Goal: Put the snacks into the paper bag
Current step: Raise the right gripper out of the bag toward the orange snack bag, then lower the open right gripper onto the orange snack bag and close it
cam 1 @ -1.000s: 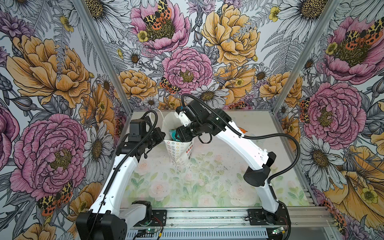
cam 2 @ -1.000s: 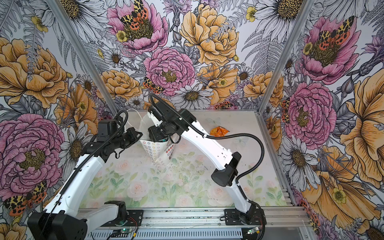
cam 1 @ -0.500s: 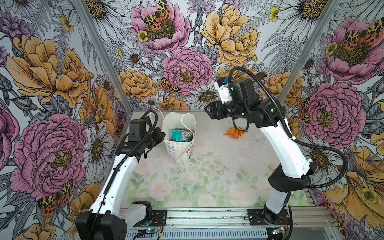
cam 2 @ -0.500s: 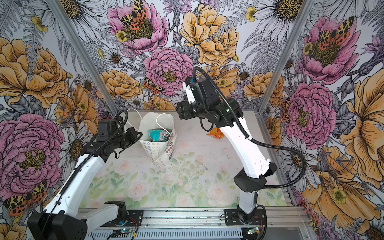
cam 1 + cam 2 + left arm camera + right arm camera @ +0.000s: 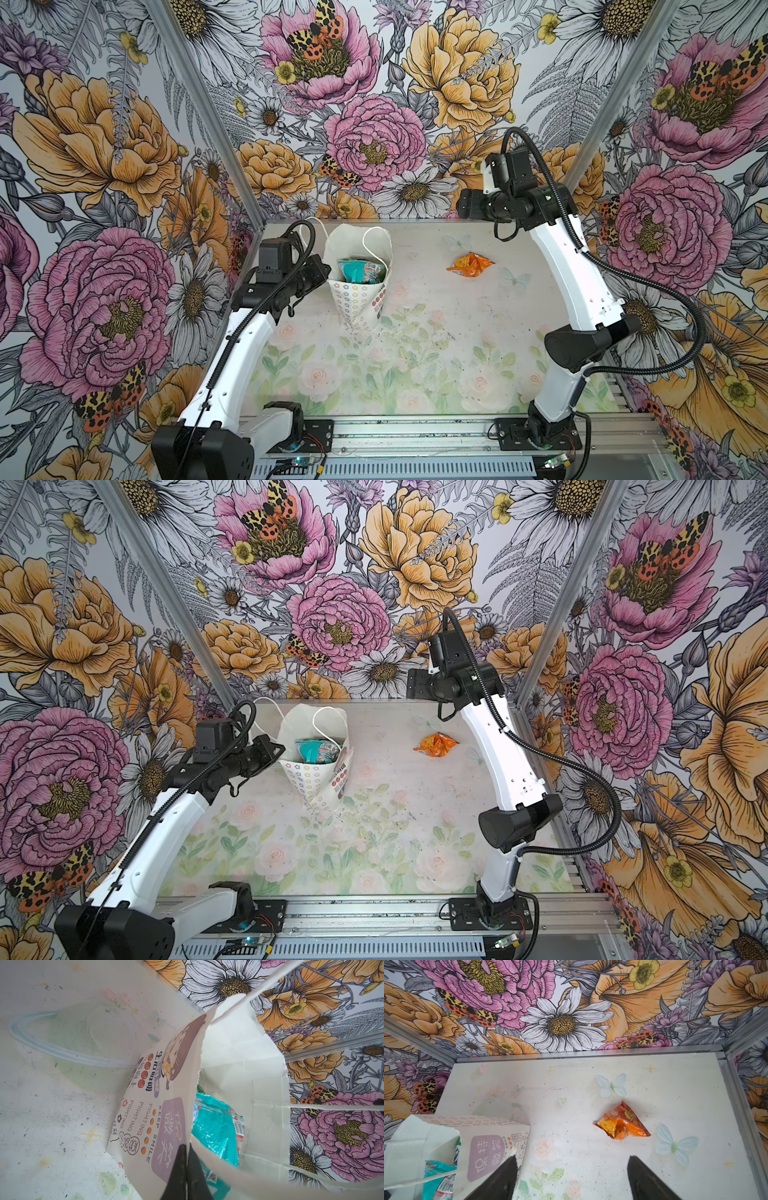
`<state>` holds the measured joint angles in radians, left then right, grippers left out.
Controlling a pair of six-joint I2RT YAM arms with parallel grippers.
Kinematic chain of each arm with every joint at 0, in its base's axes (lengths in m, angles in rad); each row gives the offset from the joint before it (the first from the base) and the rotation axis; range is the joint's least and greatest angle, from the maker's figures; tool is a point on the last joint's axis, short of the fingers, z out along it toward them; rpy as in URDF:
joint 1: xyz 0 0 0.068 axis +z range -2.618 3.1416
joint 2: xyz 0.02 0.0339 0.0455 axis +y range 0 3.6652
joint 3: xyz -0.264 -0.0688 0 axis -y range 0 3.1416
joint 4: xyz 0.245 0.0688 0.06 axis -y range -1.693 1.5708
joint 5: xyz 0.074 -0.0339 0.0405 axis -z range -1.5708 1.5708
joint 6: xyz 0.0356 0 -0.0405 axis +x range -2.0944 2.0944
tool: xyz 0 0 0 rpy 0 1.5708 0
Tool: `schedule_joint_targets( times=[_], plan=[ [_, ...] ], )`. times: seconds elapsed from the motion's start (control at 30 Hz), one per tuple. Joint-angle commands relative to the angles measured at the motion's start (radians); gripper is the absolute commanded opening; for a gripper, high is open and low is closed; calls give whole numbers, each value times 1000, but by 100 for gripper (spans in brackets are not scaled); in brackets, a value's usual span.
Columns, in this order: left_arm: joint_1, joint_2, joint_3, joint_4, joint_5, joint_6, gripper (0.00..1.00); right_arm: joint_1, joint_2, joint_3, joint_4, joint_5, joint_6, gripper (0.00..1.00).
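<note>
The white paper bag [image 5: 357, 301] [image 5: 311, 779] stands upright at the back left of the table, mouth open. My left gripper [image 5: 187, 1148] [image 5: 322, 270] is shut on the rim of its printed front wall [image 5: 158, 1105]. A teal packet [image 5: 361, 270] [image 5: 318, 750] [image 5: 216, 1132] lies on top inside the bag. An orange packet [image 5: 469, 264] [image 5: 436, 744] [image 5: 623, 1124] lies loose on the table at the back right. My right gripper [image 5: 572, 1159] [image 5: 463, 205] hangs open and empty, high above the table between the bag [image 5: 488, 1147] and the orange packet. The other snacks are hidden.
Flower-patterned walls [image 5: 374, 145] close in the back and both sides. A metal rail [image 5: 415, 432] with both arm bases runs along the front edge. The right arm's elbow [image 5: 582, 340] juts out over the right side of the mat.
My right gripper has come up out of the bag, swung right and back, and opened wider. The teal packet stays in the bag. The left arm has not moved.
</note>
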<state>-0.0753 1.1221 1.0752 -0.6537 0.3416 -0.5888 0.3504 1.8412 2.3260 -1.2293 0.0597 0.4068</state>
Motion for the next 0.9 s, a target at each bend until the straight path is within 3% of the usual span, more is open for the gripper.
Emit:
schedule_joint_targets(
  times=[0.0,0.2,0.4,0.7,0.87],
  plan=[
    [7,-1,28,-18,0,12,0,-25,29,-30,46,-38,23,84],
    [7,-4,26,-17,6,10,0,-80,89,-42,58,-92,-53,85],
    [7,-4,26,-18,8,10,0,-129,164,-34,48,-118,-215,87],
    [6,-1,20,-17,6,10,0,-215,307,-7,17,-193,-327,88],
    [6,2,16,-18,7,12,0,-237,388,2,14,-165,-400,88]
  ],
)
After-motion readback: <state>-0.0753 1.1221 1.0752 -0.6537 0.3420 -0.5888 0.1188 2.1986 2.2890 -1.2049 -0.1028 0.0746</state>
